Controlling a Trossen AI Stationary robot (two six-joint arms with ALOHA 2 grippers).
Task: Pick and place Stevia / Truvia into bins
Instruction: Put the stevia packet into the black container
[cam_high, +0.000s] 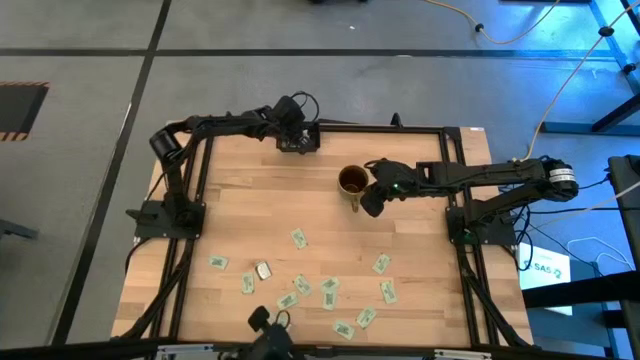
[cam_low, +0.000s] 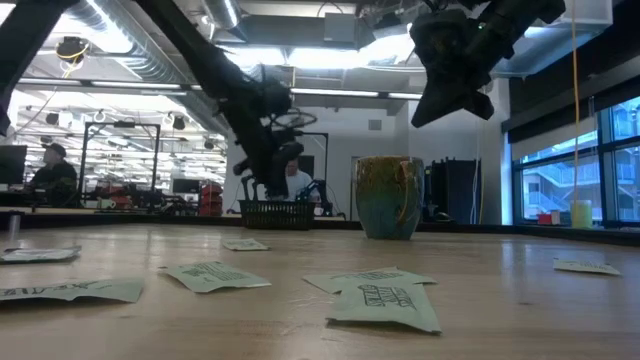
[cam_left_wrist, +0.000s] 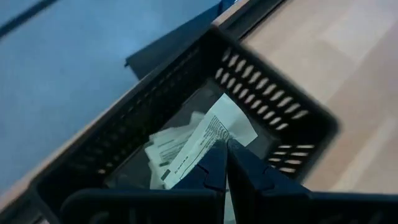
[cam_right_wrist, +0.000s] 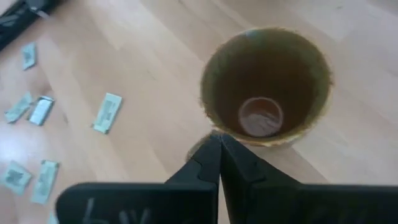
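Note:
Several white-and-green Stevia sachets (cam_high: 329, 291) lie flat across the near half of the wooden table. The black slotted tray (cam_high: 299, 136) stands at the far edge with a few sachets (cam_left_wrist: 163, 151) inside. My left gripper (cam_left_wrist: 225, 144) hovers over the tray, shut on one sachet (cam_left_wrist: 214, 127). The brown-gold mug (cam_high: 351, 180) stands upright at the table's middle. My right gripper (cam_right_wrist: 219, 138) is shut with nothing in it, just above and beside the mug's rim, on its near-right side. My left gripper pinches one end of a sachet (cam_left_wrist: 219, 138) between its two fingertips. The fingers slant down from above into the tray. The rest of the sachet sticks out beyond the fingertips over the tray's inside, above the sachets lying there.
A greyish packet (cam_high: 263, 270) lies among the sachets at the near left. The black frame rails (cam_high: 192, 200) run along the table's left, right and far sides. Bare wood lies between the mug and the scattered sachets.

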